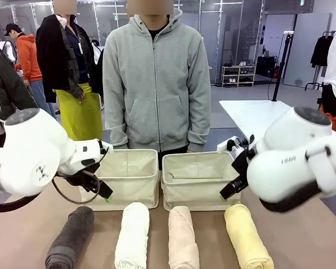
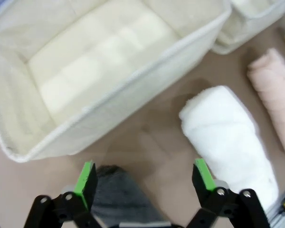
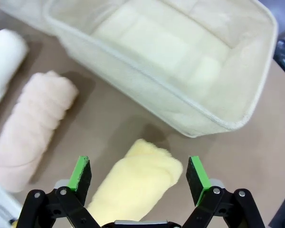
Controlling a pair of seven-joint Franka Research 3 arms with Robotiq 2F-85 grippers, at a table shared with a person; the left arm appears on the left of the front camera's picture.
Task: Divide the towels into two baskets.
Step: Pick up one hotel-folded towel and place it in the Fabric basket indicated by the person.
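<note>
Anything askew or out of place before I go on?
Nothing stands out. The grey towel, white towel, pink towel and yellow towel lie rolled in a row; the left basket and right basket stand upright and empty.

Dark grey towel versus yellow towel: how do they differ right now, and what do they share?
Colour: the dark grey towel is charcoal, the yellow towel pale yellow.
Place: grey ends the row on the left, before the left basket; yellow ends it on the right, before the right basket.
Gripper: the open left gripper hangs over grey, the open right gripper over yellow.
Both lie rolled on the table, ungripped.
</note>
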